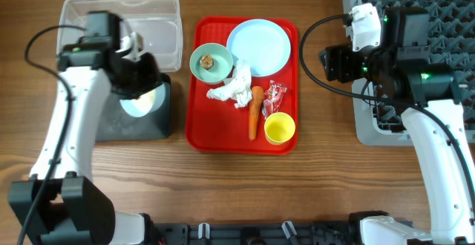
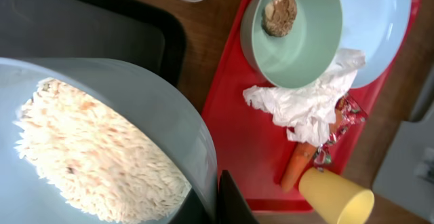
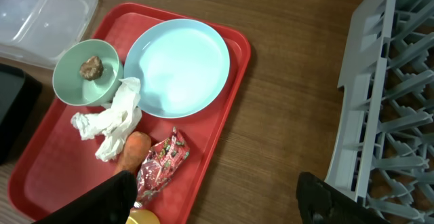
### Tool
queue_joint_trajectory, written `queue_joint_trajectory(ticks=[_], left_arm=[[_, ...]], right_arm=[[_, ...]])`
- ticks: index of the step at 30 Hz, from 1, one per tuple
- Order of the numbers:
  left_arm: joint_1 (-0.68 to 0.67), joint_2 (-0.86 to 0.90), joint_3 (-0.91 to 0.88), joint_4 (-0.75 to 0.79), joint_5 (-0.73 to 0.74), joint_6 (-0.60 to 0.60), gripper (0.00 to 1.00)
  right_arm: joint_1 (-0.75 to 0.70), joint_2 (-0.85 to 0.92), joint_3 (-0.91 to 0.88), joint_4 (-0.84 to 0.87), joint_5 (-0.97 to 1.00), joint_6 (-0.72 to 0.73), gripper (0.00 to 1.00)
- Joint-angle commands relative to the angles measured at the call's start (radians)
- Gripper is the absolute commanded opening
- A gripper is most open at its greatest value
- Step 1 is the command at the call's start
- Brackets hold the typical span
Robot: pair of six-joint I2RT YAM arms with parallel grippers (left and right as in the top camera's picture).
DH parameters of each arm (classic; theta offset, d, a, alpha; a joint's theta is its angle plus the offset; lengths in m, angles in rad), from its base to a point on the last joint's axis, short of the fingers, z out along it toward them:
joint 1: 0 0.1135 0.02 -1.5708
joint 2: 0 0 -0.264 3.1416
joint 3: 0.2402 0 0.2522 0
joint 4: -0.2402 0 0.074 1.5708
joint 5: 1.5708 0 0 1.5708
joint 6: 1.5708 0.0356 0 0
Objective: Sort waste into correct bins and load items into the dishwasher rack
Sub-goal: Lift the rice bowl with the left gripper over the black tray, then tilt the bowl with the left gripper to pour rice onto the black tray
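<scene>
Two tools are working: left tool (image 1: 139,82) is gripping a bowl (image 1: 141,102) of rice (image 2: 95,156) over the black tray (image 1: 148,126). Right tool (image 3: 217,200) is hovering, jaws spread wide and empty, over the bench (image 1: 326,185) between red tray (image 1: 204,134) and rack (image 1: 430,7). The carrot (image 1: 254,111), tissue (image 1: 236,89) and wrapper (image 1: 276,93) are lying on the red tray.

A brown wood-grain table (image 1: 319,193) fills the background under even light.

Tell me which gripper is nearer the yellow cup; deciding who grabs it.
Right. The right gripper sits off the red tray's right edge, near the yellow cup; the left gripper holds a bowl over the black tray.
</scene>
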Motion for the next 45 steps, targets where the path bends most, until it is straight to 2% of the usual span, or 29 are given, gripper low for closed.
queue_joint_trajectory(ticks=[1, 4, 11, 16, 21, 29, 35, 42, 45], left_arm=[[0.116, -0.007, -0.067, 0.012, 0.235, 0.194, 0.04], [0.193, -0.007, -0.138, 0.064, 0.379, 0.267, 0.04], [0.315, -0.006, -0.279, 0.166, 0.562, 0.323, 0.04], [0.369, -0.006, -0.321, 0.177, 0.651, 0.343, 0.04], [0.435, -0.005, -0.336, 0.180, 0.807, 0.416, 0.04], [0.524, 0.008, -0.336, 0.190, 0.897, 0.420, 0.04], [0.537, 0.096, -0.336, 0.245, 0.921, 0.421, 0.04], [0.537, 0.193, -0.336, 0.281, 1.133, 0.467, 0.04], [0.537, 0.193, -0.336, 0.281, 1.148, 0.469, 0.04]], right_arm=[[0.002, 0.002, 0.018, 0.011, 0.010, -0.005, 0.79], [0.001, 0.002, 0.018, 0.012, 0.010, -0.005, 0.79], [0.002, 0.002, 0.018, 0.009, 0.010, -0.006, 0.79], [0.001, 0.002, 0.018, 0.016, 0.009, -0.005, 0.79], [0.002, 0.002, 0.018, 0.021, 0.009, -0.005, 0.79], [0.002, 0.002, 0.018, 0.018, 0.010, -0.005, 0.79], [0.002, 0.002, 0.018, 0.019, 0.010, -0.005, 0.79], [0.001, 0.002, 0.018, 0.006, 0.010, -0.006, 0.79], [0.001, 0.002, 0.018, 0.006, 0.010, -0.006, 0.79]])
